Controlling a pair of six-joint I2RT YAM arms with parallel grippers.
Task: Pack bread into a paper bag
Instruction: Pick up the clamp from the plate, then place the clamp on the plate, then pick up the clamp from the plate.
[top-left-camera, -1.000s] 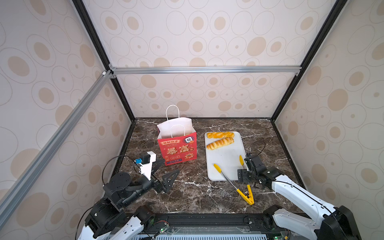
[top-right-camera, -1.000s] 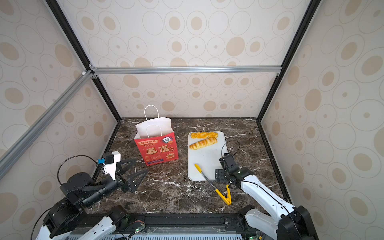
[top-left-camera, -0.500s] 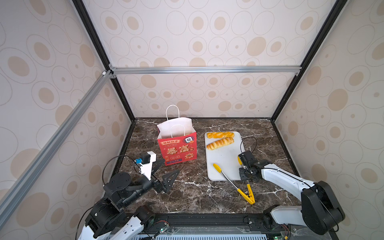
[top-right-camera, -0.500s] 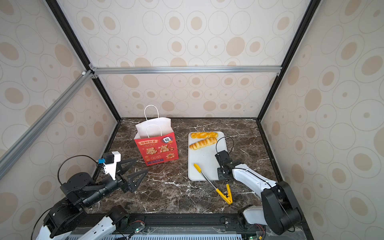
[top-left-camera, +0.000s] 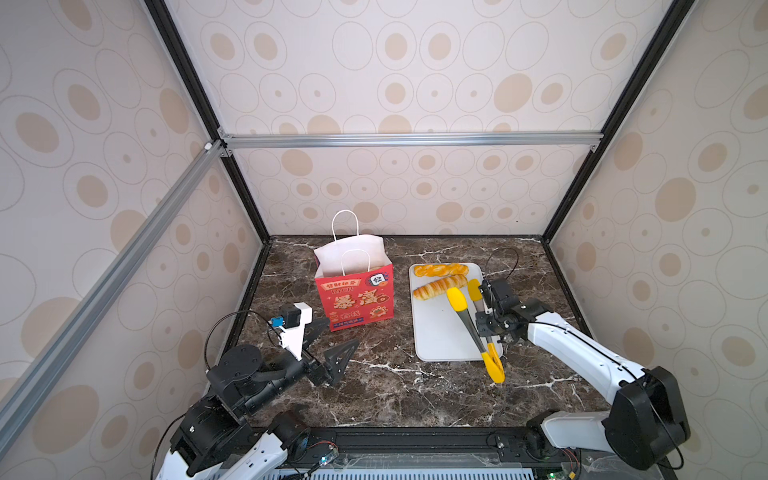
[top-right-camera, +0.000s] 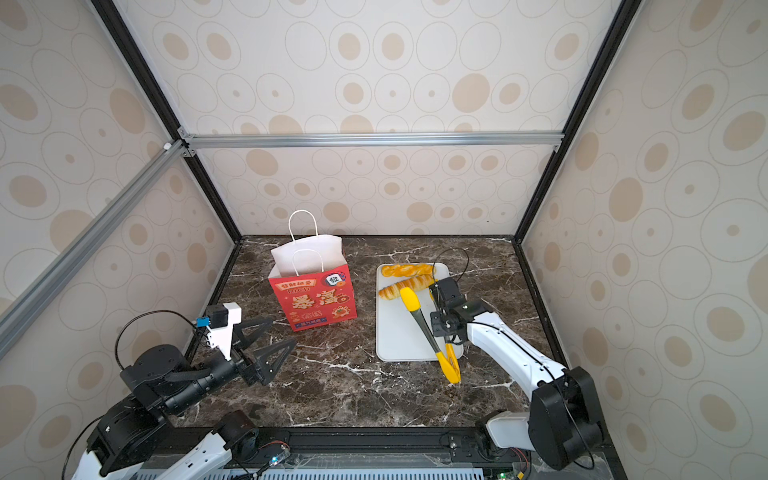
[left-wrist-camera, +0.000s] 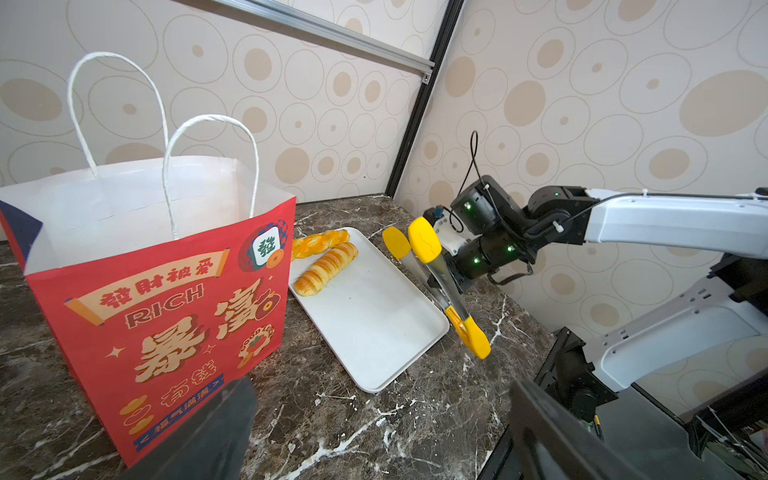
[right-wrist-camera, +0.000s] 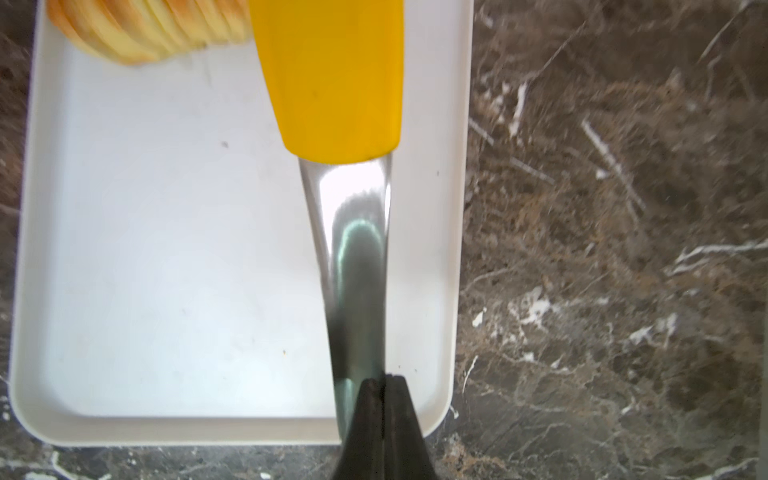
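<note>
Entry: the tongs (top-left-camera: 467, 322), flat across tray (top-left-camera: 436, 345) and counter (top-left-camera: 395, 386) a second ago, are now clenched in the right claw (top-left-camera: 482, 330) and lifted, tips near the nearer twisted bread stick (top-left-camera: 440, 286). The left claw (top-left-camera: 343, 331) stays released. Both sticks are noted right of frame centre, outside the paper bag (top-left-camera: 357, 299). Lift-off is confirmed in the left wrist view and both overhead views.

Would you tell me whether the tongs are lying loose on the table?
No, the right tool is shut on the tongs, over the tray.
</note>
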